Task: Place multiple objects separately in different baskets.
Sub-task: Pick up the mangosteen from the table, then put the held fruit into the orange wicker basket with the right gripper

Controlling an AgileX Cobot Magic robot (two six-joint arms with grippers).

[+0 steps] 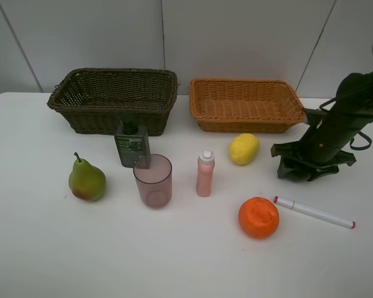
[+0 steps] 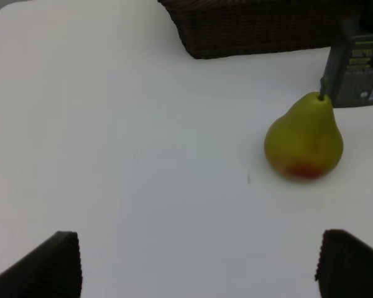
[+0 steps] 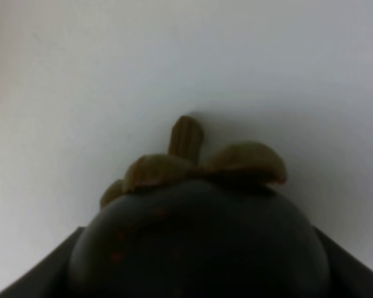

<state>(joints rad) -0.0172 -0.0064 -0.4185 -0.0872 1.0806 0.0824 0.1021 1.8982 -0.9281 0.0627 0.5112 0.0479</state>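
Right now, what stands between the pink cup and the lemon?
Only the small pink white-capped bottle, upright, touching neither pink cup nor lemon; exterior high view shows it.

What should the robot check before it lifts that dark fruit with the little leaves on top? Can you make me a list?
1. The dark round fruit sits between the fingers of the right gripper: ok.
2. The grip on the fruit is tight: cannot tell, the camera is too close.
3. The lemon and the white marker are apart from that gripper: ok.
4. The dark basket and the orange basket have room, with nothing in either: ok.
5. The left gripper is open and holds nothing, with the pear ahead of it: ok.
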